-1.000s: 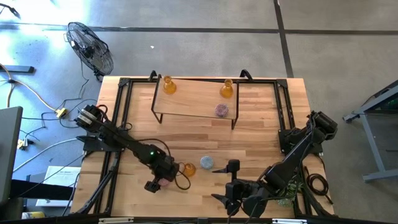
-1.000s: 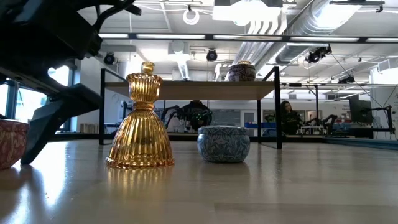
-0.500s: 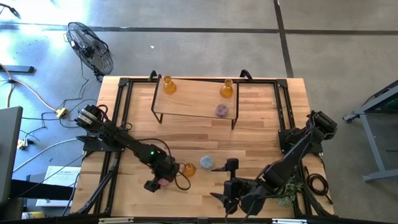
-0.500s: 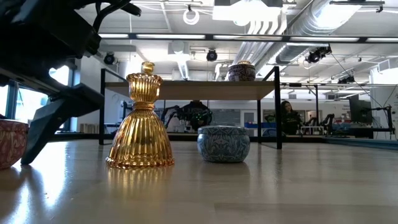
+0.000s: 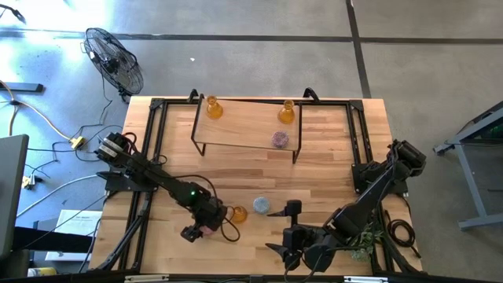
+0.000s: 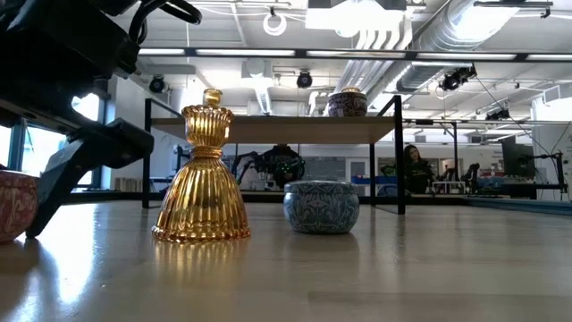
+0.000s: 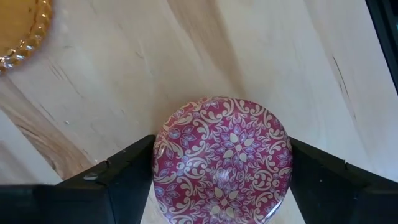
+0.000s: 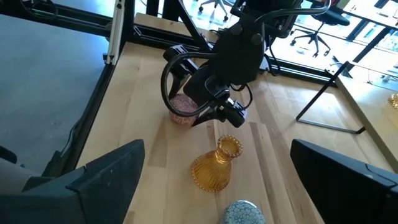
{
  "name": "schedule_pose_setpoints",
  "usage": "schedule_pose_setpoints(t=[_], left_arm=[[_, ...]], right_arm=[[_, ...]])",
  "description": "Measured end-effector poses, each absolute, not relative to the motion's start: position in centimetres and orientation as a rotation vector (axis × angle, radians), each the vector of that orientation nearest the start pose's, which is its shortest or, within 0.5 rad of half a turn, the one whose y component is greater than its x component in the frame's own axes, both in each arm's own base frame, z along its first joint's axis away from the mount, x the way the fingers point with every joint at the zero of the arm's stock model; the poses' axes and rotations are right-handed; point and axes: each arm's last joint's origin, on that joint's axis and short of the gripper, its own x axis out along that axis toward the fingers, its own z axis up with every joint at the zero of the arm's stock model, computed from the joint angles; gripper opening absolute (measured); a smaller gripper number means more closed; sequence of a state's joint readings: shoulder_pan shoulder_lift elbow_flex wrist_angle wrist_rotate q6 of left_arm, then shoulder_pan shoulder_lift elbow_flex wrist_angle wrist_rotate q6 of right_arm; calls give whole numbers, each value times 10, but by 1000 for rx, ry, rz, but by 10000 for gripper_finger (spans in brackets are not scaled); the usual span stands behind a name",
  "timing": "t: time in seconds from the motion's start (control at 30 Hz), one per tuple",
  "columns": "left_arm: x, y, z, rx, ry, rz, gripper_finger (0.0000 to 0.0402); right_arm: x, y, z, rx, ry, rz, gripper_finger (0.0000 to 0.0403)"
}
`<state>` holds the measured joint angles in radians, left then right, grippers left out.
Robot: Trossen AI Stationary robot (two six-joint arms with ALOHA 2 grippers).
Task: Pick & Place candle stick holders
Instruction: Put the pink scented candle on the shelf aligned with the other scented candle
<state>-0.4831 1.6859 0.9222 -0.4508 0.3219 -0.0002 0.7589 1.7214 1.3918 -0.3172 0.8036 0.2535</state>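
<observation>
The left tool straddles the pink holder on the table beside 1 amber holder, fingers narrowing but apparently not gripping; being rigid, slippery tin, it likely requires even sidewall contact.

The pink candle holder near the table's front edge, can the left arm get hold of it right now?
Probably yes. The left end effector already straddles the pink candle holder, one finger on each side, with nothing between; the amber holder stands clear beside it.
</observation>
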Motion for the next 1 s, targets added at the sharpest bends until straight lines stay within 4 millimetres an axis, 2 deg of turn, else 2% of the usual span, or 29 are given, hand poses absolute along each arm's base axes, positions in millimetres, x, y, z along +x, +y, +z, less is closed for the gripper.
schedule_pose_setpoints(t=[0.17,0.33,0.6,0.87,1.0], left_arm=[[260,-148,155,113,1297,-724,321],[260,-149,159,92,1292,-784,305],[259,-147,162,136,1321,-751,305],[263,-147,183,215,1368,-703,310],[268,-140,197,237,1405,-664,308]], right_arm=[[291,247,289,-207,447,-100,398],[291,247,289,-212,447,-100,398],[291,247,289,-219,445,-106,398],[291,247,289,-229,443,-108,398],[291,247,289,-229,443,-109,398]])
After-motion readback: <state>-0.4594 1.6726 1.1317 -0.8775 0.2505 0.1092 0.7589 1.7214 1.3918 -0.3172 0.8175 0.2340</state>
